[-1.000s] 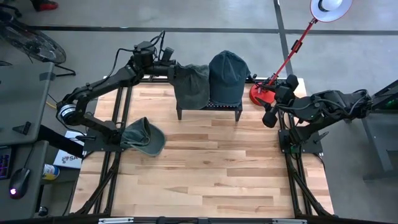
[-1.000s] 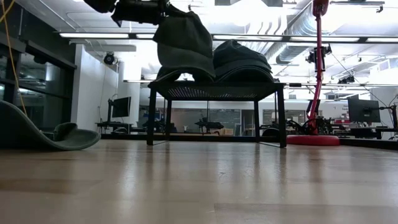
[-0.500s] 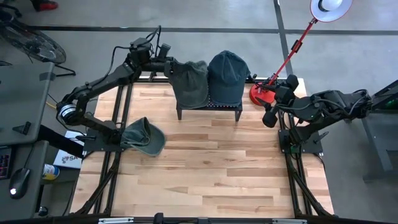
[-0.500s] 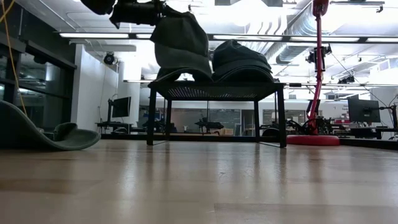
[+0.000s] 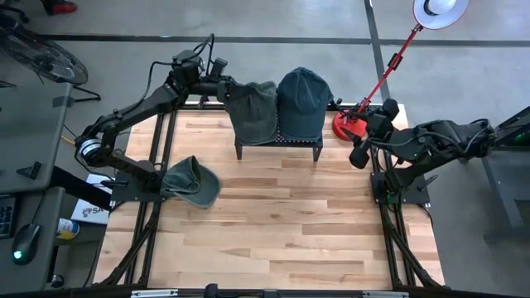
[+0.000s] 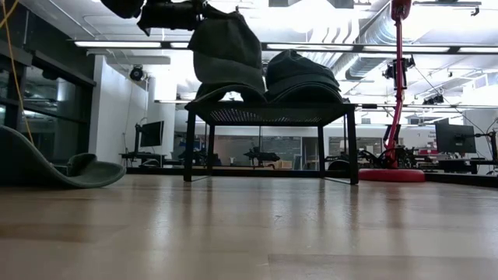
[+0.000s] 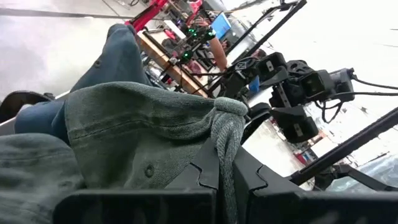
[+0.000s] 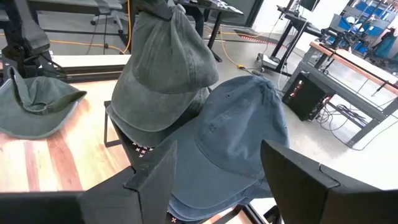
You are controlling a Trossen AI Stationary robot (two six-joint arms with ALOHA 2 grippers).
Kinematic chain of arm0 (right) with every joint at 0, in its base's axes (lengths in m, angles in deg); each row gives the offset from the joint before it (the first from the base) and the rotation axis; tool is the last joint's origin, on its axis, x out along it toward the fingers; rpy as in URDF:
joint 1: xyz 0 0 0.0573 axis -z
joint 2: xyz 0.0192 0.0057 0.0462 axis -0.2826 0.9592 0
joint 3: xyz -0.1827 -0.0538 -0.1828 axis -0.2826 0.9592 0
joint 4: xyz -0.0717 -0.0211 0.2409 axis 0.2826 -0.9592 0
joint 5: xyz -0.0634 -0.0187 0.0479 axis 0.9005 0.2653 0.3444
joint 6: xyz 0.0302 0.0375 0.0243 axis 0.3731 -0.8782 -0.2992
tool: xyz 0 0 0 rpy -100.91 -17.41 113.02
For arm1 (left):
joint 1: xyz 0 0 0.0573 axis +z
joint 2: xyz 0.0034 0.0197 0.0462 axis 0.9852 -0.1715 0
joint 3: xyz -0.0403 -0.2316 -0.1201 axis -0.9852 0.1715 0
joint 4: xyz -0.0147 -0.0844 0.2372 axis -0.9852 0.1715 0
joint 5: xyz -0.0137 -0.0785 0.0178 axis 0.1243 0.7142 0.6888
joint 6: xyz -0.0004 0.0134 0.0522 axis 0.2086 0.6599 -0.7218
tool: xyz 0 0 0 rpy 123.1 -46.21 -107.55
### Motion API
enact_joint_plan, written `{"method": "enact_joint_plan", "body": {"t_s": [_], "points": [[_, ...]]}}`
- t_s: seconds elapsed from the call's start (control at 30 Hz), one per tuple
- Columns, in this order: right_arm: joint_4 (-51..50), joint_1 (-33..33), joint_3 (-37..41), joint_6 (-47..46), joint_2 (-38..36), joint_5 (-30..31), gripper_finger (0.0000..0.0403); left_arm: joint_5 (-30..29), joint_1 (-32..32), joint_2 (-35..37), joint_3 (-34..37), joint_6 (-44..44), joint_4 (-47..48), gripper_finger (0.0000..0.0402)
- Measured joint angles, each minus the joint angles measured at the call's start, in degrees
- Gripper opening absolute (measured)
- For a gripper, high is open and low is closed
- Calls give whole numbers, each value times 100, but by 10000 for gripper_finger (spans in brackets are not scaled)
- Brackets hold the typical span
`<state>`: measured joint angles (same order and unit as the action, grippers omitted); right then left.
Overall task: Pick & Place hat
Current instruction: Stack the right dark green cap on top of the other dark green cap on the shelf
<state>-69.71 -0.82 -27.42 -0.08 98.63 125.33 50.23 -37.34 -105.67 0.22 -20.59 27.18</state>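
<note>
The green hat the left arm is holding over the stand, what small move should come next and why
Probably lower it a little onto the black stand. The left end effector is shut on the green hat, which hangs with its lower edge at the stand beside the blue hat. Releasing should wait until it settles there.

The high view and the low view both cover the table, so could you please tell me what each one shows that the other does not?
Only the high view shows the right gripper, open and waiting at the table's right edge, plus the lamp's white shade.

Only the low view shows the rack's legs in full and the gap under it, with the room behind.

Both show the left gripper shut on the green hat over the rack's left end, the blue hat on the rack, and a third hat on the table's left side.
</note>
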Motion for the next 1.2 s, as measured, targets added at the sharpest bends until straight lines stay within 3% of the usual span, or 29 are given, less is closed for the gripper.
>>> {"method": "enact_joint_plan", "body": {"t_s": [0.57,1.0,1.2], "points": [[7,0,-2,-15,0,-2,227,-225,7,0,0,-224,432,8],[9,0,0,-17,0,-46,227,-948,7,-4,0,-628,484,136],[7,1,-1,-17,0,-46,227,-1443,7,-4,0,-1273,456,172]]}}
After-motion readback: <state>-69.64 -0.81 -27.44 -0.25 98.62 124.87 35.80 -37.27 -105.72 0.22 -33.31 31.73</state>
